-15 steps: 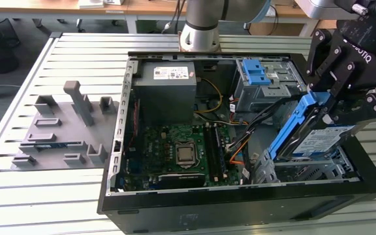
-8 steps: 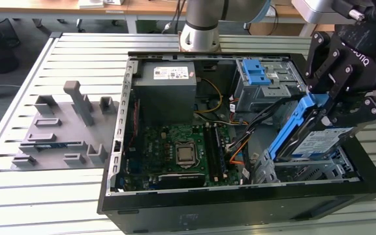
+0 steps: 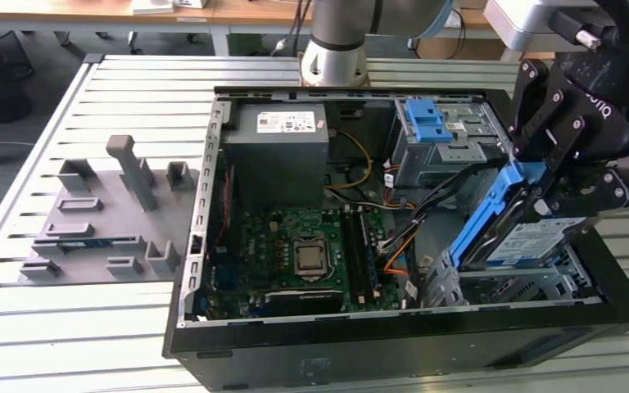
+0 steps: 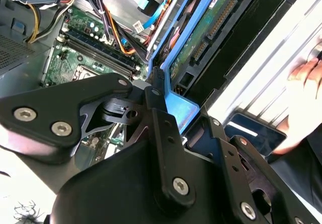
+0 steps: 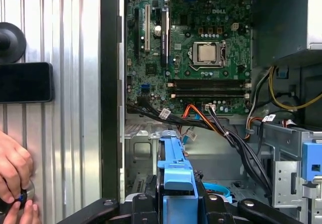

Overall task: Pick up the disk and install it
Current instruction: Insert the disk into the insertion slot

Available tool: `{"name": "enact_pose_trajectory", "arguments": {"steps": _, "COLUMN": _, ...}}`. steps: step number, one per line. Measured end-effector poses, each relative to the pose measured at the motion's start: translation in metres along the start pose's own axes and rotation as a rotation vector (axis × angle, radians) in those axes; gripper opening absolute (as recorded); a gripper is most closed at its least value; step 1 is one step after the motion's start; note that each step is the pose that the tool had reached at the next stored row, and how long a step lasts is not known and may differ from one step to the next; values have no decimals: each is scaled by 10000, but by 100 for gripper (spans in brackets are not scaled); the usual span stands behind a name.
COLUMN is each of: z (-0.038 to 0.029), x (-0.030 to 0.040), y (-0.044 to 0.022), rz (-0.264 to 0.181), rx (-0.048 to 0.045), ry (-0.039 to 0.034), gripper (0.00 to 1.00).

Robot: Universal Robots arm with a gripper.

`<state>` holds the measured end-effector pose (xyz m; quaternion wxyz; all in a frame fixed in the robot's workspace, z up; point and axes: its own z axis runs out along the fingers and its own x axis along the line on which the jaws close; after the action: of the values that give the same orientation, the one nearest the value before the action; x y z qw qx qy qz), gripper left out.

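The disk [image 3: 530, 241], silver with a white-and-blue label in a blue carrier, hangs steeply tilted over the metal bay [image 3: 517, 288] at the front corner of the open computer case [image 3: 402, 348], on the exterior view's right. My gripper [image 3: 546, 190] is shut on its upper end. In the second wrist view the disk's green circuit-board underside [image 4: 210, 28] and blue carrier edge run away from the black fingers [image 4: 160, 114]. In the first wrist view the blue carrier [image 5: 175, 176] juts out from between the fingers toward the case's inside.
A metal drive cage with a blue latch [image 3: 441, 131] stands behind the disk, with cables and the motherboard [image 3: 304, 254] beside it. A grey fixture block [image 3: 101, 221] lies at the exterior view's left. A person's hand [image 5: 12, 171] and a dark flat device [image 5: 25, 82] rest on the slatted table outside the case.
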<state>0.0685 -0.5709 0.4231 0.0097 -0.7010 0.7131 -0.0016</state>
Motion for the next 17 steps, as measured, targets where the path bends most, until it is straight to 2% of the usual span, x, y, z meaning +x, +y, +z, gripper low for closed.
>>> {"name": "enact_pose_trajectory", "arguments": {"steps": 17, "z": 118, "x": 7, "y": 2, "rz": 0, "rx": 0, "ry": 0, "gripper": 36}}
